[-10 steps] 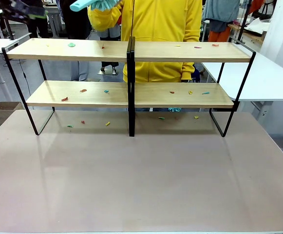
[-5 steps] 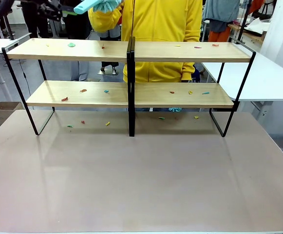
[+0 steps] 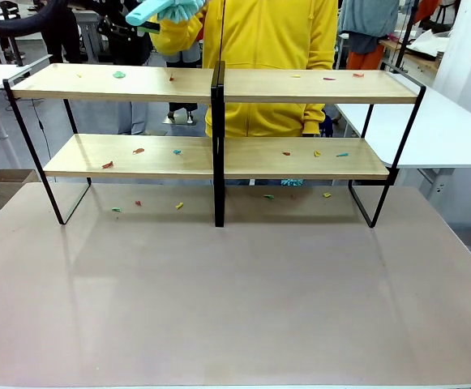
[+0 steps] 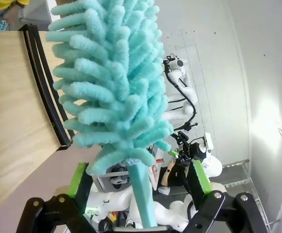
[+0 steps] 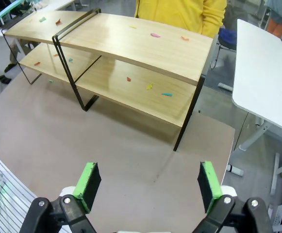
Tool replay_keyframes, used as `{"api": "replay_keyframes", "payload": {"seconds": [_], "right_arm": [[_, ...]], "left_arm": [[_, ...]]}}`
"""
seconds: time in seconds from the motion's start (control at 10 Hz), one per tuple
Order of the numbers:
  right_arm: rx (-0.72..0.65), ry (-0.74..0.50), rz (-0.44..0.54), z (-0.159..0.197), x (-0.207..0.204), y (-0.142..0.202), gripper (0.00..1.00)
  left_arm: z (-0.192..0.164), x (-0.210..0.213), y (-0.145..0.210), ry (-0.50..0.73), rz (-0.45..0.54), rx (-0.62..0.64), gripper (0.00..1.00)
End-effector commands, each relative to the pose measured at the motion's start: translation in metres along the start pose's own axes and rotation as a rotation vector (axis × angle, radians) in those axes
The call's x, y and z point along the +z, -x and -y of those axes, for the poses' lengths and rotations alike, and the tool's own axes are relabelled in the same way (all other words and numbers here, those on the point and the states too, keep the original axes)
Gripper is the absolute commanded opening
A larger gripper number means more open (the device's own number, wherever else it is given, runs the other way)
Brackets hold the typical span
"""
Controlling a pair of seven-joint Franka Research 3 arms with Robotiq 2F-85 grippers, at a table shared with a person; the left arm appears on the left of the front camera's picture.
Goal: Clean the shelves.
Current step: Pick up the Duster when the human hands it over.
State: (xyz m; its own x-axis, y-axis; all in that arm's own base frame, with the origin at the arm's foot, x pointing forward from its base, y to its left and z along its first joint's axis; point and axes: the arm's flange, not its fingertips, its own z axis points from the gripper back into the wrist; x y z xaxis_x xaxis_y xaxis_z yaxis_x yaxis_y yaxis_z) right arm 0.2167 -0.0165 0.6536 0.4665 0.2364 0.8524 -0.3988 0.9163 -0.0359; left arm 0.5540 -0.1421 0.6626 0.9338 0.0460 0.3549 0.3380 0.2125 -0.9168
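Observation:
The shelves (image 3: 138, 83) stand at the far side of the tabletop, with small coloured paper scraps (image 3: 119, 74) scattered on both light-wood boards. A person in a yellow hoodie (image 3: 259, 49) behind them holds out a teal fluffy duster (image 3: 150, 11) at the top left. My left gripper (image 3: 128, 26) is at its handle. In the left wrist view the duster (image 4: 111, 82) rises over a shelf board (image 4: 9, 97), and its handle runs between the spread green pads (image 4: 77, 177) of my left gripper (image 4: 138, 169) without touching them. My right gripper (image 5: 149, 180) hangs open above the tabletop, facing the shelves (image 5: 131, 43).
More scraps (image 3: 178, 205) lie on the grey-brown tabletop (image 3: 235, 292) under the lower board. A white table (image 3: 454, 130) stands to the right and a cardboard box (image 3: 4, 185) on the floor to the left. People stand in the background.
My left arm has swung in from the top left towards the right, reaching the duster handle. The person's hand with the duster has barely moved.

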Motion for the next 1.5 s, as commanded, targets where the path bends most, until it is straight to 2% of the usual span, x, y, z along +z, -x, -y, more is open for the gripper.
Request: {"api": "replay_keyframes", "payload": {"seconds": [0.0,0.1,0.4,0.5,0.8,0.9,1.2,1.4], "right_arm": [[0.008,-0.009,0.003,0.001,0.000,0.000,1.00],[0.008,-0.009,0.003,0.001,0.000,0.000,1.00],[0.008,-0.009,0.003,0.001,0.000,0.000,1.00],[0.008,-0.009,0.003,0.001,0.000,0.000,1.00],[0.008,-0.009,0.003,0.001,0.000,0.000,1.00],[0.008,-0.009,0.003,0.001,0.000,0.000,1.00],[0.008,-0.009,0.003,0.001,0.000,0.000,1.00],[0.008,-0.009,0.003,0.001,0.000,0.000,1.00]], "left_arm": [[0.008,0.001,-0.004,-0.007,0.006,0.004,1.00],[0.009,0.000,-0.003,-0.010,0.003,-0.003,1.00],[0.011,-0.001,0.002,-0.026,-0.025,-0.014,0.10],[0.012,-0.001,0.003,-0.034,-0.023,-0.022,0.00],[0.013,-0.002,0.004,-0.035,-0.021,-0.031,0.03],[0.012,-0.003,0.003,-0.033,-0.019,-0.030,0.00],[0.011,-0.003,0.004,-0.034,-0.034,-0.027,0.00],[0.027,0.015,0.021,-0.050,-0.080,-0.069,0.00]]}}
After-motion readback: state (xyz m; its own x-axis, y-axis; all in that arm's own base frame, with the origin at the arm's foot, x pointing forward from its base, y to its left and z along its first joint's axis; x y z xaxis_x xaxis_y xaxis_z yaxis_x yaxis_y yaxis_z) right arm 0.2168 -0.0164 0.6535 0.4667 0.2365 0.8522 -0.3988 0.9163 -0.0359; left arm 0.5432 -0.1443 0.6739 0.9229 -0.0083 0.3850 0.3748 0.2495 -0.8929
